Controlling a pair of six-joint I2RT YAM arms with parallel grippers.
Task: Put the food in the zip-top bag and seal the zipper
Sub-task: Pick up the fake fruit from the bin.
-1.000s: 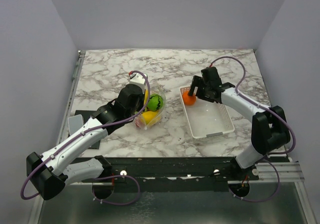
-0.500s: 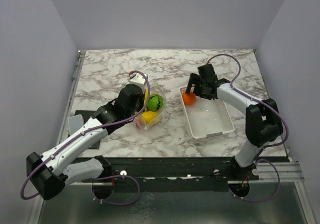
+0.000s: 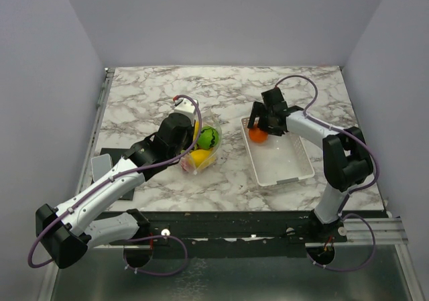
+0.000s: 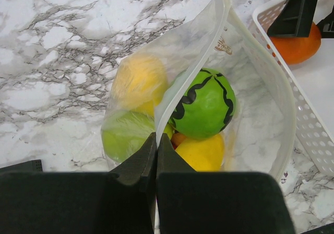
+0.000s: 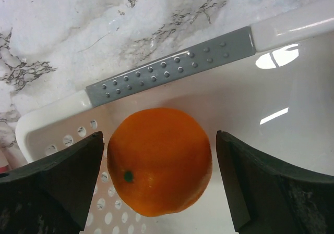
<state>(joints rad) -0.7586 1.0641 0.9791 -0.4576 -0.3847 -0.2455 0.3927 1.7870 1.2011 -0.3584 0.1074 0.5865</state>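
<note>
The zip-top bag lies open on the marble left of the tray, and my left gripper is shut on its near mouth edge, holding the zipper strip up. Inside it I see a striped green ball, yellow pieces, a pale green piece and a bit of red. In the top view the bag sits at my left gripper. An orange rests in the far-left corner of the white tray. My right gripper stands open around it, a gap showing on both sides.
The white tray holds nothing but the orange. A dark flat pad and a small grey card lie at the table's left edge. Grey walls enclose the table on three sides.
My right gripper has shifted slightly left and away over the orange at the tray's far corner, and the arm's elbow has swung inward. The left arm and the bag have stayed still.
</note>
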